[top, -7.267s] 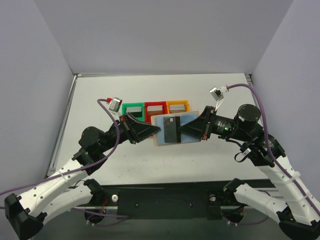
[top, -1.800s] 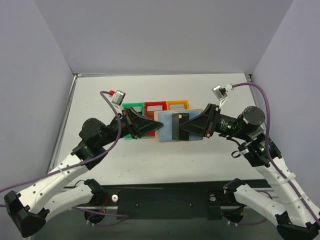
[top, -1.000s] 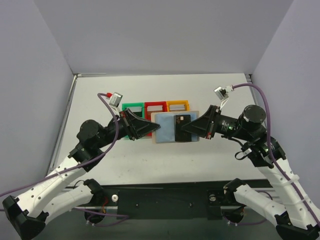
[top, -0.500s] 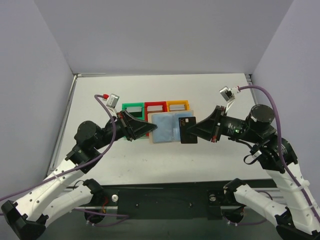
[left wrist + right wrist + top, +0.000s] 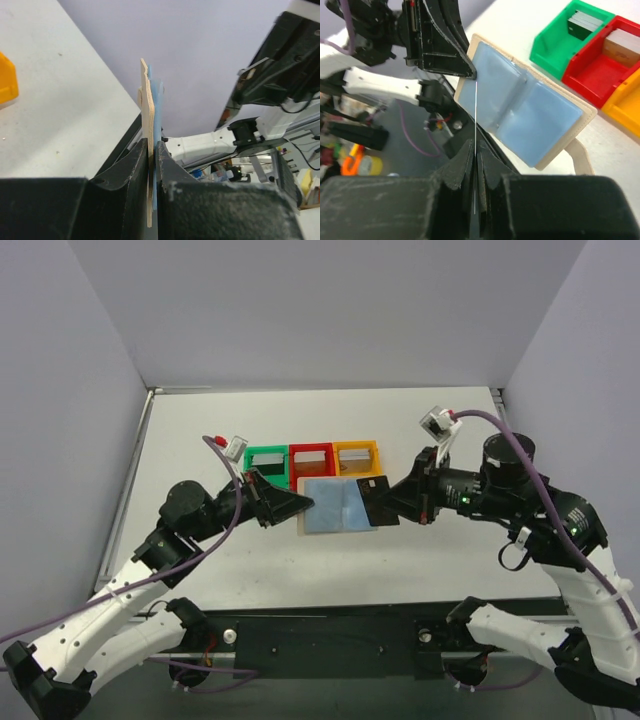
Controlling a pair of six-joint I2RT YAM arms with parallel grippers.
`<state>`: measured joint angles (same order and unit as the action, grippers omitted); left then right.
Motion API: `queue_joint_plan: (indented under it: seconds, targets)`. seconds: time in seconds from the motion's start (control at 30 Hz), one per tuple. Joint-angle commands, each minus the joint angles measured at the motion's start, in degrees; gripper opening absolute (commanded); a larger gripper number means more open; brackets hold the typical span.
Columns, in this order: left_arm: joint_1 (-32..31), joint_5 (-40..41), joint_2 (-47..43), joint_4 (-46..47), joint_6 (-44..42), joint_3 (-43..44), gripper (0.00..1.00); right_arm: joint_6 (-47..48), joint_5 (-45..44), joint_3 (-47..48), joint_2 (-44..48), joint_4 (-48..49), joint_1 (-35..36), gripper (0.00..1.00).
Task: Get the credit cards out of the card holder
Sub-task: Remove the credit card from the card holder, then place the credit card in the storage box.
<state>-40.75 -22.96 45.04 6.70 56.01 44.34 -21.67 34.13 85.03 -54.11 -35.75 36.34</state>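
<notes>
The card holder (image 5: 335,506) is open, tan outside with light blue panels, held above the table. My left gripper (image 5: 301,508) is shut on its left edge; the left wrist view shows it edge-on (image 5: 149,115) between the fingers. My right gripper (image 5: 392,502) is shut on a dark credit card (image 5: 373,501), held at the holder's right edge and out of its pockets. In the right wrist view the card is a thin edge-on line (image 5: 475,115) in front of the open card holder (image 5: 520,107).
Green bin (image 5: 264,460), red bin (image 5: 310,457) and orange bin (image 5: 355,452) stand in a row just behind the holder. In the right wrist view the green bin (image 5: 560,47) and red bin (image 5: 600,75) each hold a card. Bare table lies in front.
My right gripper has drawn the dark card rightward out of the card holder. The left gripper has kept its grip, and the holder has sunk slightly toward the front.
</notes>
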Motion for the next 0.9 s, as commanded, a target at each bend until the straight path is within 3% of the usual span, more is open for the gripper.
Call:
queue_joint_plan:
  seconds: [0.0,0.2,0.47,0.67,0.87]
  targets:
    - [0.2,2.9,-0.9,-5.5,-4.7,1.1,0.0,11.9,-15.9,7.4,-3.8,-12.2,8.2,0.0]
    - [0.2,4.2,-4.9,-6.5,-5.4,-1.6,0.0,19.7,-30.2,11.4,-8.6,-18.9,14.5,0.0]
    - [0.4,12.7,-10.7,-22.7,-8.6,-1.4,0.0,32.6,-44.6,9.3,-14.3,-18.4,23.6,0.0]
    - [0.5,25.3,-15.8,-35.4,-9.4,1.8,0.0,37.2,-42.8,11.5,-18.4,-15.4,23.9,0.0]
    - [0.6,36.1,-15.3,-48.0,-8.5,9.1,0.0,42.1,-38.2,15.9,-27.1,-14.9,23.3,0.0]
